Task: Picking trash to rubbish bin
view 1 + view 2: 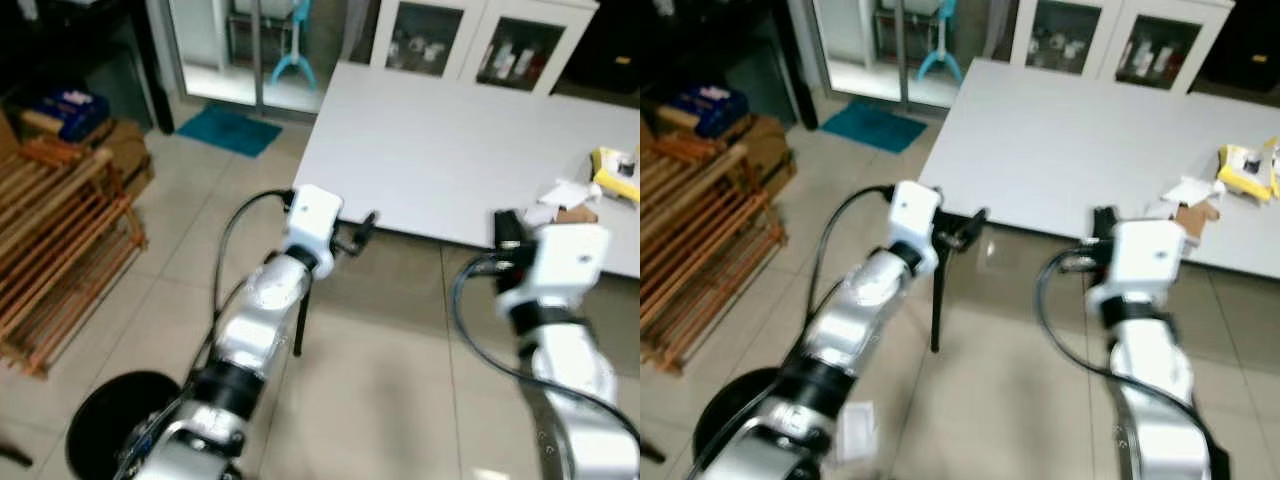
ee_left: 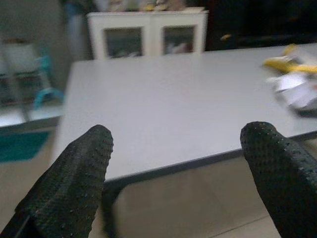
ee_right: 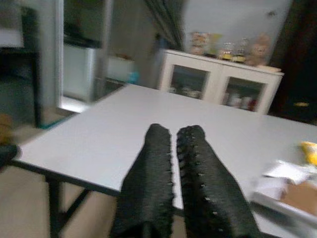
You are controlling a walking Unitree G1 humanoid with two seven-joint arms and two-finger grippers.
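Observation:
On the white table [image 1: 440, 150], near its right front edge, lies the trash: crumpled white paper [image 1: 560, 192] with a brown cardboard scrap [image 1: 575, 213], and a yellow packet [image 1: 615, 172] just behind. My left gripper [image 1: 360, 232] hovers open and empty at the table's front left corner. In its wrist view the left gripper [image 2: 178, 144] faces across the tabletop toward the white cabinets. My right gripper [image 1: 503, 228] is shut on nothing at the front edge, just left of the paper. The right gripper [image 3: 174, 134] points along the table. A black round bin [image 1: 120, 415] stands on the floor at lower left.
A wooden slatted rack [image 1: 50, 250] stands on the left, with cardboard boxes [image 1: 70, 125] behind it. A teal mat [image 1: 228, 130] lies before a glass door. White glass-fronted cabinets [image 1: 480, 40] back the table. A black table leg [image 1: 300, 320] drops beside my left arm. Tiled floor lies under the table.

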